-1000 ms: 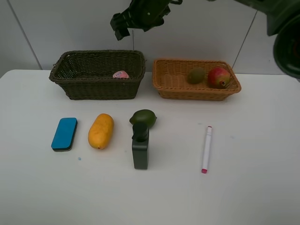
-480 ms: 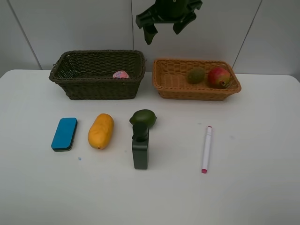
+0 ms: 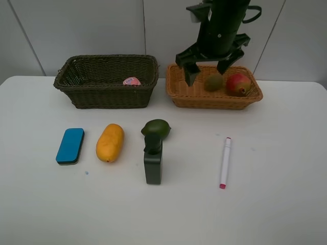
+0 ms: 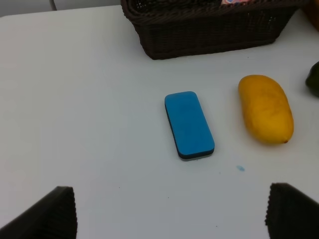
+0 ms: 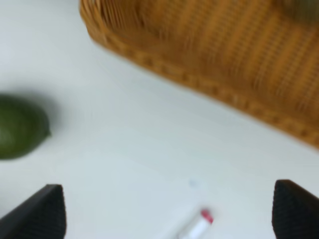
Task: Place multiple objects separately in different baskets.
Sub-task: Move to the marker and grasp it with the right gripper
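Over the last second my right end effector swung across from above the dark olive-brown basket and came down over the orange-tan basket. Its fingers were spread wide and held nothing. The objects themselves had not shifted. My left end effector was out of the high camera's sight; its own camera showed it just as wide apart and empty, above the table.

The kiwi and the pomegranate lay side by side in the orange-tan basket. The pink bottle lay in the dark one. On the table, in a rough row, were the blue eraser block, the mango and the avocado. The dark green bottle stood upright just in front of the avocado. The white-pink marker lay well apart to the right.
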